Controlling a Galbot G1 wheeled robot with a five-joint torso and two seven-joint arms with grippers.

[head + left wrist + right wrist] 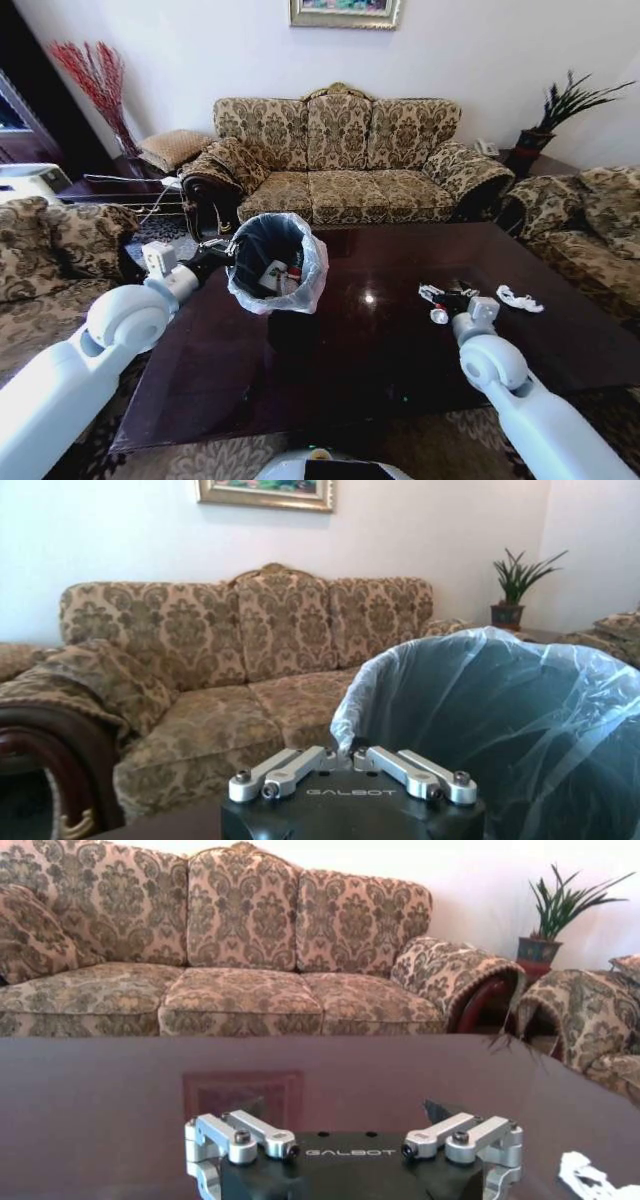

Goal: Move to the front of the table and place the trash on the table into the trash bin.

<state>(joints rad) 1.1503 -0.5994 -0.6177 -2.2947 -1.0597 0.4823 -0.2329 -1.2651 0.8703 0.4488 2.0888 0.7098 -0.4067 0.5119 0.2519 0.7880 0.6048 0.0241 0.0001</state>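
The black trash bin [272, 262], lined with a whitish bag, hangs tilted over the left part of the dark table [370, 355], its mouth facing me. My left gripper [218, 256] is shut on its rim; in the left wrist view the gripper [350, 759] pinches the bag edge of the bin [500, 712]. White and red trash [280, 272] lies inside. My right gripper [447, 300] is low over the table's right part, open, among small red-and-white bits [430, 294]. A crumpled white wrapper [519, 298] lies just to its right, also seen as the wrapper [592, 1179].
A patterned sofa [340, 150] stands behind the table, armchairs at the left [50, 250] and right [600, 230]. A potted plant [545, 120] is at the back right. The square on the table is the wall picture's reflection.
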